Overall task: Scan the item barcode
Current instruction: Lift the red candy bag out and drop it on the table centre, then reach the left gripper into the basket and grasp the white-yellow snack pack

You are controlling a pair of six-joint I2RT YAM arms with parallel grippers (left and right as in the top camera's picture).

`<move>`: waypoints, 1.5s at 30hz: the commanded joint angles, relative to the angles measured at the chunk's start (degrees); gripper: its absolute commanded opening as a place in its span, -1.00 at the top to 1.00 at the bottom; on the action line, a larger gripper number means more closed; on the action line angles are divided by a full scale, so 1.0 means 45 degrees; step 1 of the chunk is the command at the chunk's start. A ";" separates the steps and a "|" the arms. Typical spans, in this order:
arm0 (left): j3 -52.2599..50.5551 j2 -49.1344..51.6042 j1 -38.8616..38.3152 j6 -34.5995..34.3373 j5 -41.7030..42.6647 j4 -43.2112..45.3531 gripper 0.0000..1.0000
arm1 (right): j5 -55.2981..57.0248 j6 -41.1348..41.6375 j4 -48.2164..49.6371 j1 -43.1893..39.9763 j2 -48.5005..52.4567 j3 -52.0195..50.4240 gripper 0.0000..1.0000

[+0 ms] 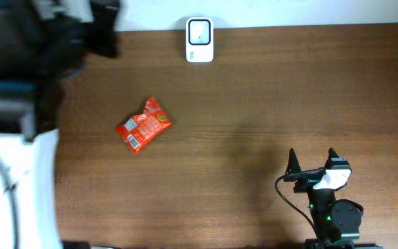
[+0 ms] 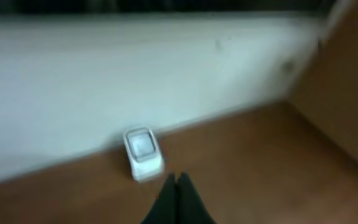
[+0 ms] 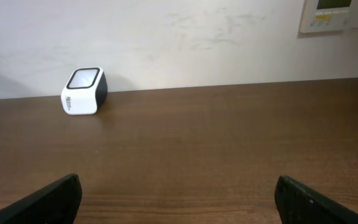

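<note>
Right gripper [image 1: 312, 153] fingers spread wide w/ nothing between, low over the table [image 1: 254, 104]. Left gripper [image 2: 176, 180] pinched shut, empty, aimed at white scanner [image 2: 143, 151] by the back edge. Red snack packet [image 1: 144, 124] lies flat mid-table, well apart from it.

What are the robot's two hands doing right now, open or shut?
Left gripper: shut, fingers pressed together, holding nothing.
Right gripper: open wide, holding nothing.
</note>
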 commanded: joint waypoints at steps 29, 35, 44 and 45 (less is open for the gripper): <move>-0.1477 1.0710 -0.2735 0.0209 -0.0427 -0.4629 -0.89 | -0.0063 0.0092 -0.0024 -0.0073 -0.0073 -0.0102 -0.97; 0.0063 1.0695 -0.3089 -0.1486 0.4425 -0.2773 -0.71 | -0.0063 0.0092 -0.0024 -0.0073 -0.0073 -0.0102 -0.97; 1.1312 1.0690 -0.1535 -0.1389 -0.0918 -0.8218 -0.85 | -0.0068 0.0092 -0.0024 -0.0073 -0.0073 -0.0102 -0.97; 1.2808 1.0690 -0.1171 -0.1389 -0.2419 -0.8976 -0.94 | -0.0068 0.0092 -0.0024 -0.0073 -0.0073 -0.0102 -0.97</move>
